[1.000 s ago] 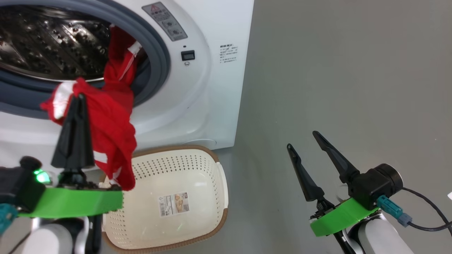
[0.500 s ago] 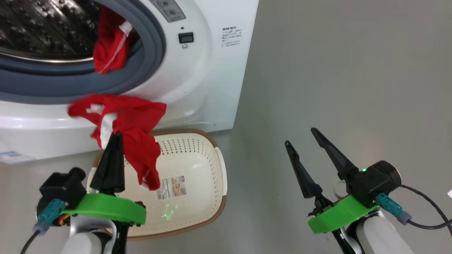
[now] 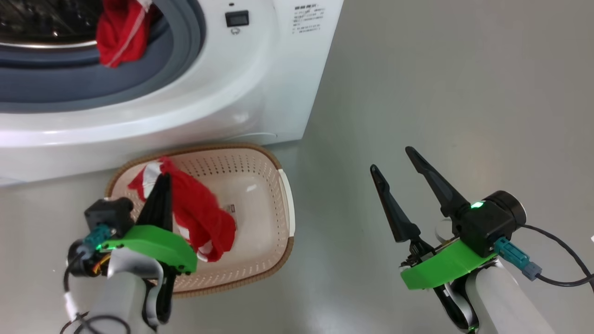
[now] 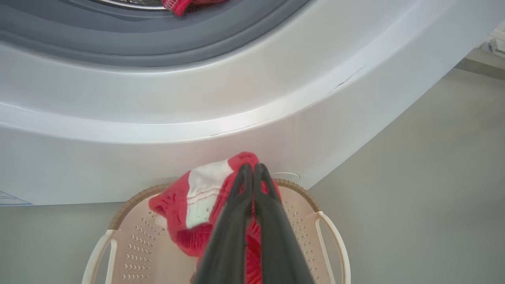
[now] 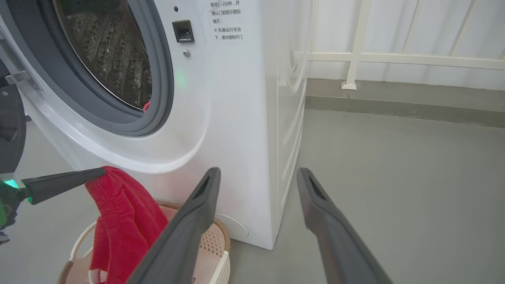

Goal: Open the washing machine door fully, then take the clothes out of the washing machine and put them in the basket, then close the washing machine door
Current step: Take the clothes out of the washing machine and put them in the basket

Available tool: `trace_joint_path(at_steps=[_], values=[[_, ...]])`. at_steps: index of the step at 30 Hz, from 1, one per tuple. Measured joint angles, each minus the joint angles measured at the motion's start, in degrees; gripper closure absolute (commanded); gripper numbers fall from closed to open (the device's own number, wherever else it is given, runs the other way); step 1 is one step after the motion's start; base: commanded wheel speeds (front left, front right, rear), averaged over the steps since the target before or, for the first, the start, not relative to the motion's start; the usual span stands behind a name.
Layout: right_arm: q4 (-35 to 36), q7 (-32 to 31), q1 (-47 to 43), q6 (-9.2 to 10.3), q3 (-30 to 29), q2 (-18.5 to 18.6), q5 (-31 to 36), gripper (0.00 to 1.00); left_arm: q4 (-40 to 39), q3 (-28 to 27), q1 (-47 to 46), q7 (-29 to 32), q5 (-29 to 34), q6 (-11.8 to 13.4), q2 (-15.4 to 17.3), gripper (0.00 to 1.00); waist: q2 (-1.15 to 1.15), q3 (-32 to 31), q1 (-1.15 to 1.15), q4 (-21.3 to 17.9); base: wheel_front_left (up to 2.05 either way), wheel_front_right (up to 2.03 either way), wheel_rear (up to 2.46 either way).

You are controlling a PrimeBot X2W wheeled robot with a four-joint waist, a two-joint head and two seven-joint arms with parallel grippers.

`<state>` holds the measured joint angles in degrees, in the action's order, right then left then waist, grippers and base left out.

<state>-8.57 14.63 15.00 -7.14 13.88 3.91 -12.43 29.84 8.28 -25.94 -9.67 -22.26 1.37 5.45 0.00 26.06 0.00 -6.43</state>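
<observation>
My left gripper is shut on a red garment with white trim, which hangs from its tips into the cream basket. The basket stands on the floor right in front of the white washing machine. In the left wrist view the shut fingers pinch the garment above the basket. More red clothes lie on the grey ring of the open drum. My right gripper is open and holds nothing, off to the basket's right. The washing machine door's black rim shows swung open.
Bare grey floor spreads to the right of the machine. In the right wrist view a white railing and a low kerb run along the back. A cable trails from my right wrist.
The head camera has tilted down. My left gripper has come down and back from the drum opening with the red garment, which now hangs into the basket. The right arm has hardly moved.
</observation>
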Motion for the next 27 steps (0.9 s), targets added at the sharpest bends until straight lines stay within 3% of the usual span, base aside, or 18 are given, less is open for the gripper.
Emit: trace_joint_path(at_steps=[12, 18, 27], values=[[0.26, 0.0, 1.48, 0.0, 1.09, 0.03, 0.0, 0.0, 20.76, 1.38, -9.31, -0.4, 0.0, -2.0, -0.79, 1.0, 0.0, 3.9, 0.0, -0.76, 0.0, 0.0, 0.0], [0.23, 0.0, 2.15, 0.0, 1.85, 0.05, -0.01, 0.0, 31.89, 1.75, -15.06, 2.99, -0.44, -2.81, -0.82, 1.0, 0.0, 6.02, 0.0, -1.49, 0.0, 0.0, 0.0], [0.21, 0.0, 4.2, 0.0, 2.52, 0.02, -0.02, 0.0, 40.22, 2.1, -19.33, 6.98, -0.93, -4.01, -0.48, 0.99, 0.0, 8.64, 0.0, -3.02, 0.0, 0.0, 0.0]])
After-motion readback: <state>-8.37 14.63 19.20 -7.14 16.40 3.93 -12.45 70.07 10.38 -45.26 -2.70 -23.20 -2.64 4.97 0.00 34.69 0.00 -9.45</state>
